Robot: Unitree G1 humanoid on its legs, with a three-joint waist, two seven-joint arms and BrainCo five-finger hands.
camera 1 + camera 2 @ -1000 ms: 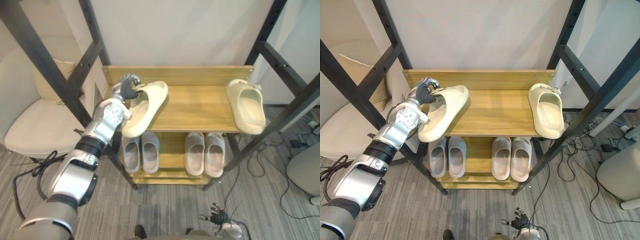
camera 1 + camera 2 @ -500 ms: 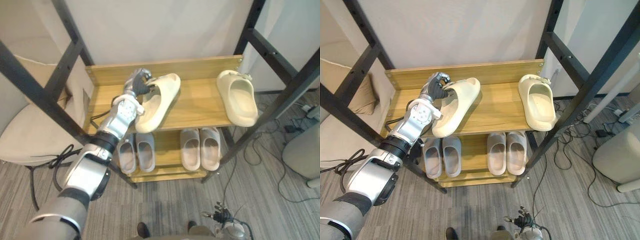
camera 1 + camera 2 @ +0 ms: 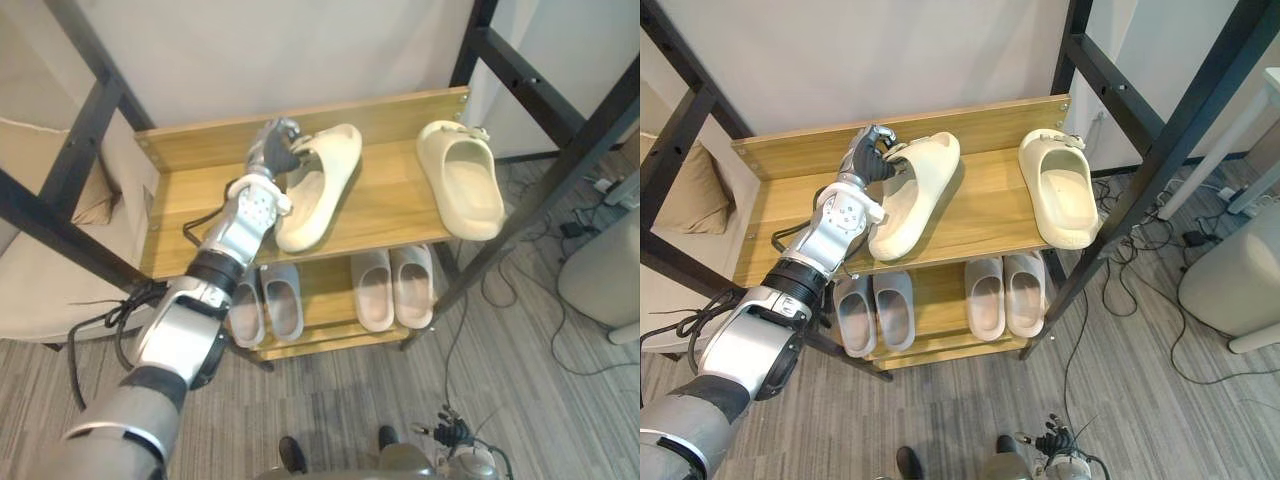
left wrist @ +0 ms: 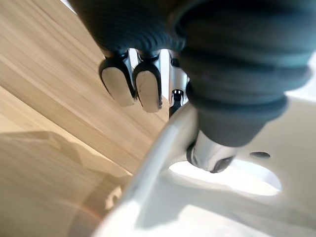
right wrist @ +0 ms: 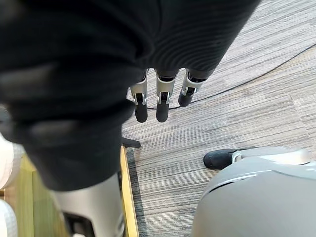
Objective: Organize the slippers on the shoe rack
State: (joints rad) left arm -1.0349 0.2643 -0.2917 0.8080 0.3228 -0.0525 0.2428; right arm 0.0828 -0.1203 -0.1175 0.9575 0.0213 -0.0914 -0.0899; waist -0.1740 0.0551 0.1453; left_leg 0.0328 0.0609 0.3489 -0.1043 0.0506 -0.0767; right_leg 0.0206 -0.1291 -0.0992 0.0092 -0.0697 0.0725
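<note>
On the shoe rack [image 3: 392,214] top shelf, left part: your left hand [image 3: 272,152] is clamped on the cream slipper [image 3: 322,186], fingers over its upper edge, thumb inside. Second cream slipper [image 3: 462,182] lies at the right end. Your right hand [image 5: 159,101] hangs over the floor [image 5: 247,113], fingers relaxed.

White wall [image 3: 300,50] behind; grey carpet floor [image 3: 560,400]; black metal frame [image 3: 540,195]; cream chair [image 3: 40,290] at left.
</note>
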